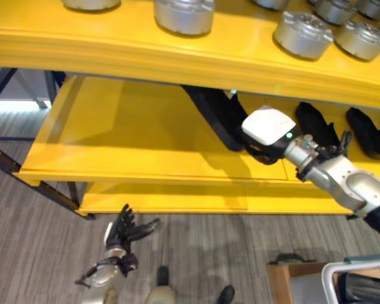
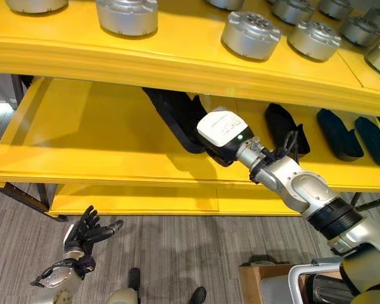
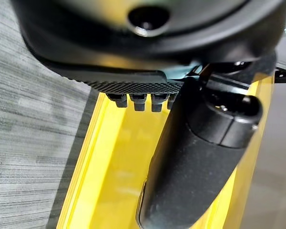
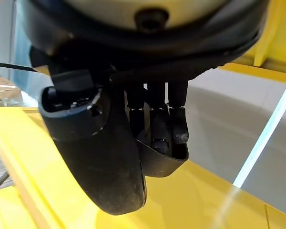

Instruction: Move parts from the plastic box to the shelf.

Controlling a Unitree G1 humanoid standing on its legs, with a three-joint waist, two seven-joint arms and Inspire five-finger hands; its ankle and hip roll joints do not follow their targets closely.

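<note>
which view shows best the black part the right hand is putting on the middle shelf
The right eye view: the long black part lies slanted on the yellow middle shelf, running back under the top shelf from the right hand. The left eye view shows the same. The right wrist view shows fingers curled on its dark end.

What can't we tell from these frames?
- Plastic box: cut off by the eye views' lower edge; contents unreadable.
- Black part under the right hand: the hand covers part of its near end, and the top shelf hides its far end.
- Silver parts: cropped at the top edge.
- Left hand: small, hangs open above the floor.
</note>
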